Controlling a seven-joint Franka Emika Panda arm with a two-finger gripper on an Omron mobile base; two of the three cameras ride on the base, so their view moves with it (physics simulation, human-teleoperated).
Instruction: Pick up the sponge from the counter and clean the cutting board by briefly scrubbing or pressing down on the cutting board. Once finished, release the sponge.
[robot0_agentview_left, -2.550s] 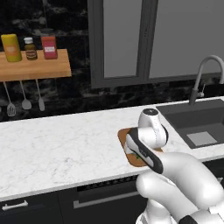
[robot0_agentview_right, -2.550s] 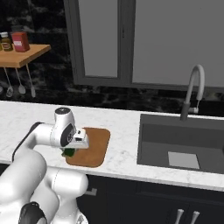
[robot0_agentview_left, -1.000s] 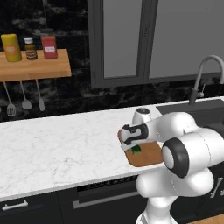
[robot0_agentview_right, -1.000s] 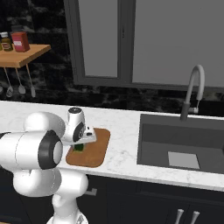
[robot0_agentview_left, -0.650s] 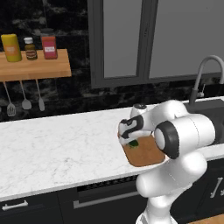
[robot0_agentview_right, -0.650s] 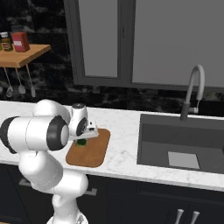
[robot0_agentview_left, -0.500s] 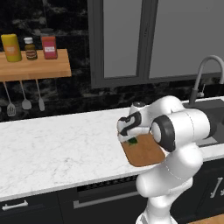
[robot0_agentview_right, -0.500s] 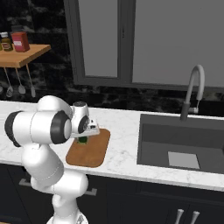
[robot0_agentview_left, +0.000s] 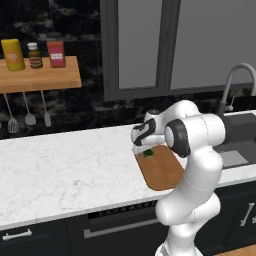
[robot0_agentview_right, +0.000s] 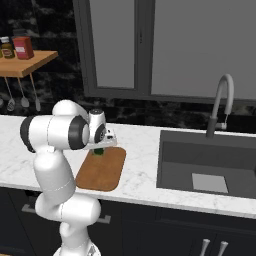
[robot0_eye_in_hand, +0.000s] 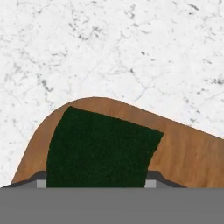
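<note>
The 2-finger gripper (robot0_eye_in_hand: 96, 183) pinches the dark green rectangular sponge (robot0_eye_in_hand: 98, 148) by its long sides over the brown wooden cutting board's (robot0_eye_in_hand: 188, 151) corner; it looks light, soft, squashy.

The white arm rises from its base, bends sharply at the elbow and folds back, so the wrist points down. The tool (robot0_agentview_left: 146, 151) hangs low, its jaws closed on the sponge (robot0_eye_in_hand: 98, 146) between them.
</note>
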